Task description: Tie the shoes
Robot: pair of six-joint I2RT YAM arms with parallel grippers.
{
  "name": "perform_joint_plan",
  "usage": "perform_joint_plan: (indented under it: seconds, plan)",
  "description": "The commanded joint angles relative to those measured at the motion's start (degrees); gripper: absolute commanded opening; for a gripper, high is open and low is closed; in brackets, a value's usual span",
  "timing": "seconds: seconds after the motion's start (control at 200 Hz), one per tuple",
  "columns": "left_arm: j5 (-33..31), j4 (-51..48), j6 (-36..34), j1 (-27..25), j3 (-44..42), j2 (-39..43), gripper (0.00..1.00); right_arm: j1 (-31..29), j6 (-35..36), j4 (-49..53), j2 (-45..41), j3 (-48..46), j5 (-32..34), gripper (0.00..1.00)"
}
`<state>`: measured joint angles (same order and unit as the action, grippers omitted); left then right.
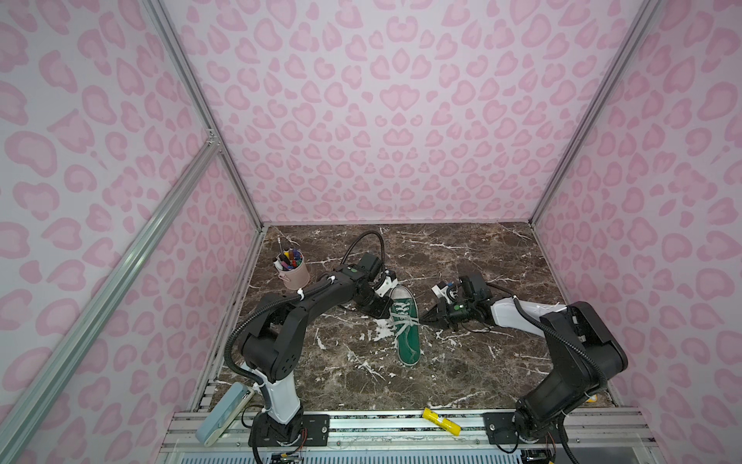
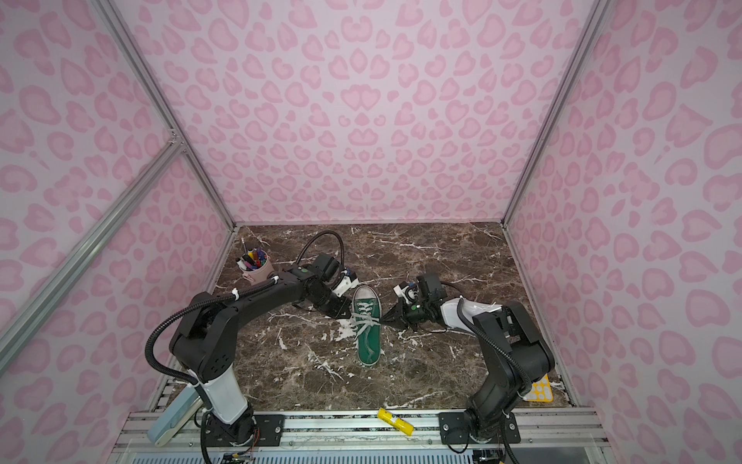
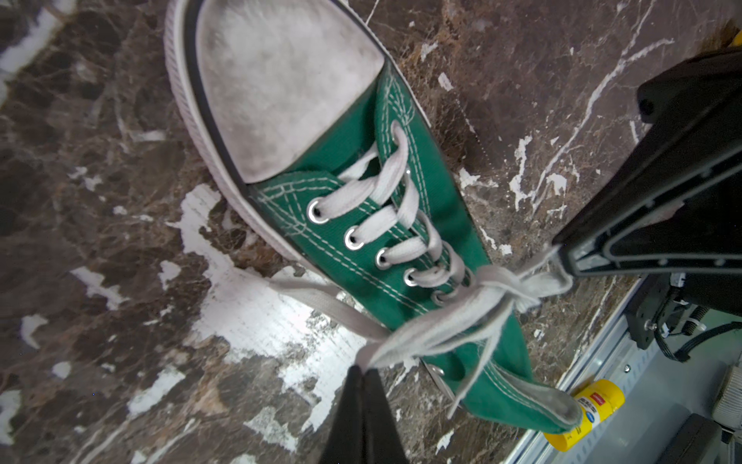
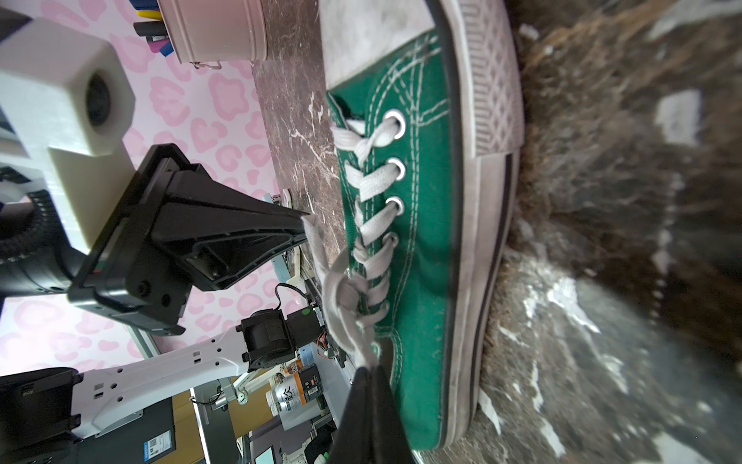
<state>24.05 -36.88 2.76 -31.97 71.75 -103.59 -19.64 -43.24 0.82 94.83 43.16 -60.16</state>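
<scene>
- Left end effector [image 3: 363,371] is reaching in from the left of the sneaker [image 1: 407,333]; its jaws are pressing together and clamping a bundle of lace strands beside the upper eyelets. In a top view its tip [image 1: 388,316] is sitting just beside the shoe's left edge.
- Right end effector [image 4: 367,369] is reaching in from the opposite side, with its jaws likewise closed tight on a lace loop; from the left wrist view its black tip [image 3: 562,257] is gripping the strand end.
- Bench [image 1: 482,249], a dark marble-patterned surface, is carrying the shoe near its middle.
- Sneaker, green canvas, is resting sole-down between the two end effectors in both top views [image 2: 368,333], with its white toe cap pointing toward the back wall and its heel toward the front rail [image 1: 361,426].
- Pen cup [image 1: 295,275] is standing upright in the far-left corner, well apart from the shoe.
- Yellow tube [image 1: 441,421] is lying on the front rail.
- Laces [image 3: 473,309] are crossing over the tongue and stretching outward from that crossing to both clamped tips; whether the knot is finished cannot be told.
</scene>
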Motion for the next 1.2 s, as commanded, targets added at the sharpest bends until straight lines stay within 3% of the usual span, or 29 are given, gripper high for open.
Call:
perform_joint_plan:
  seconds: [0.0,0.66,1.195]
  plan:
    - [-1.31,-2.22,-1.41,0.13,1.04,-0.63,0.04,0.78,1.99,2.58,-0.58,-0.89,1.16,0.00]
    - [-4.10,-4.27,-1.62,1.20,0.94,-0.16,0.04,4.61,7.96,9.10,-0.63,-2.23,3.63,0.00]
    - [-4.10,-3.65,-1.03,1.47,-0.51,0.75,0.04,6.72,8.31,10.18,-1.23,-2.43,5.20,0.00]
